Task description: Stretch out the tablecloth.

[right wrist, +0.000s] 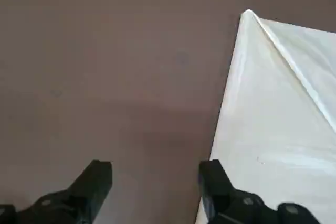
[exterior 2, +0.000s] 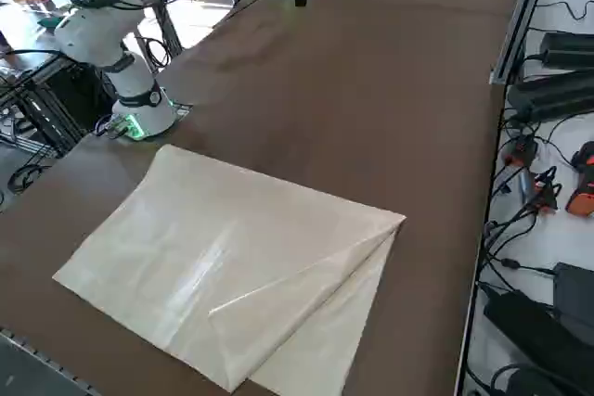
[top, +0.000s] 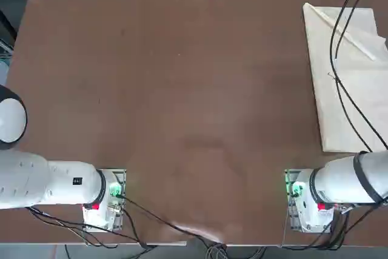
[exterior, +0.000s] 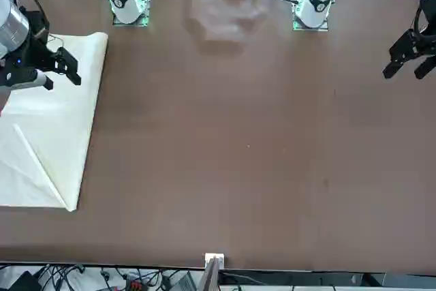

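Note:
The tablecloth (top: 348,83) lies folded flat on the brown table at the robot's right side, cream-beige, with one far corner flap doubled over it (exterior 2: 306,294). In the front view the tablecloth (exterior: 48,134) sits at the left, and my right gripper (exterior: 68,66) hovers above its end nearest the robot. In the wrist view the right gripper (right wrist: 155,182) is open with nothing between its fingers. One finger (right wrist: 212,179) stands over the tablecloth's (right wrist: 278,119) long inner edge, the other over bare table. The top view shows both arms, their cables and the tablecloth.
Black cables (top: 339,71) from the right arm hang across the cloth. A metal rail (exterior 2: 510,25) runs along the table's right edge, with power units and wires (exterior 2: 557,71) beyond it. The right arm's base (top: 303,198) stands near the back edge.

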Controlling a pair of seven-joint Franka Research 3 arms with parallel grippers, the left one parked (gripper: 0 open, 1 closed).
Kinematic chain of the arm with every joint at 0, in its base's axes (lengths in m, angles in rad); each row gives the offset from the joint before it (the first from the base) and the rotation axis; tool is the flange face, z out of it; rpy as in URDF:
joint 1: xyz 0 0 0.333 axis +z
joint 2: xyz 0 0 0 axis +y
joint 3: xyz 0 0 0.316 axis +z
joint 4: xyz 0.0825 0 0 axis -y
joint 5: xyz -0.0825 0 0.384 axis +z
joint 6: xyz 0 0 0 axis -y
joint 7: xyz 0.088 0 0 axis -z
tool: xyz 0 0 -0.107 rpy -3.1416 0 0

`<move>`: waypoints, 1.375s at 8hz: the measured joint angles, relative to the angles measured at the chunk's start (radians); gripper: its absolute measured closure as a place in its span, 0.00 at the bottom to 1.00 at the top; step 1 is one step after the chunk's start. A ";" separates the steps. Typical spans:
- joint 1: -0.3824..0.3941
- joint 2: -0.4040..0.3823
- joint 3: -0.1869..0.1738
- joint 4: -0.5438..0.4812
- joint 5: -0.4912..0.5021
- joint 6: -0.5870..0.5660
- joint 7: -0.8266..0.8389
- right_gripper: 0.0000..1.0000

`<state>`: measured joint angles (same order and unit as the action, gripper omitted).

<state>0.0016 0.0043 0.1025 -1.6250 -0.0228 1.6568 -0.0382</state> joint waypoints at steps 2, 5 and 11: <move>0.000 0.000 0.001 0.000 0.000 0.000 0.000 0.00; -0.001 0.002 0.001 0.000 0.000 0.001 0.000 0.00; -0.081 0.101 -0.013 -0.002 -0.002 0.001 -0.084 0.00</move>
<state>-0.0795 0.1050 0.0893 -1.6270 -0.0252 1.6580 -0.1225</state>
